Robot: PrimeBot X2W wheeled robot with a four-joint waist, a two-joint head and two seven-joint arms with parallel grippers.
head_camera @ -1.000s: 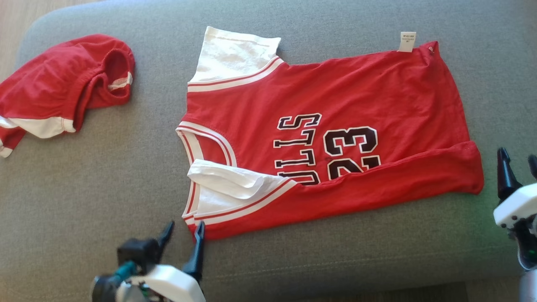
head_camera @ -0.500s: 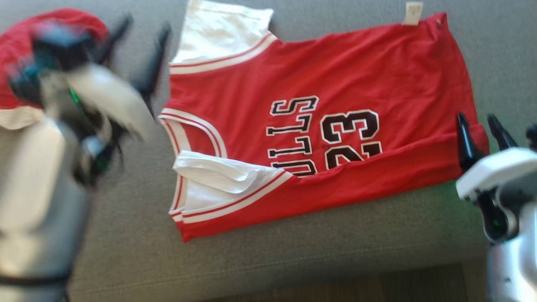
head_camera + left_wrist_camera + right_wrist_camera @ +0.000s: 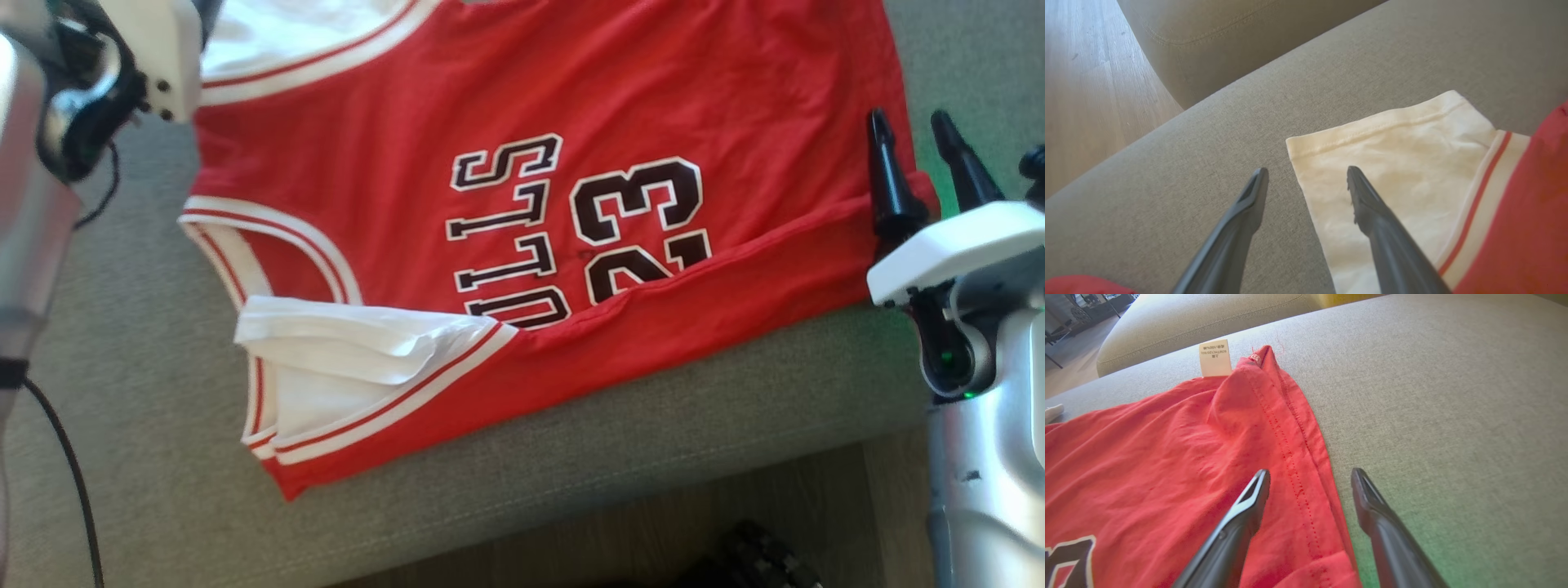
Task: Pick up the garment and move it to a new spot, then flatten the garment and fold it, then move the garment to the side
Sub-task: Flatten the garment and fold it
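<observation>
A grey upholstered cushion (image 3: 620,441) carries a red jersey (image 3: 506,90) spread flat, numbered 23, its near long edge folded over onto itself. 1 white sleeve (image 3: 1392,163) lies flat on the cushion; the other sleeve (image 3: 343,351) is rumpled. A white label (image 3: 1214,359) juts from the hem. A wooden floor (image 3: 1086,90) lies alongside.
</observation>
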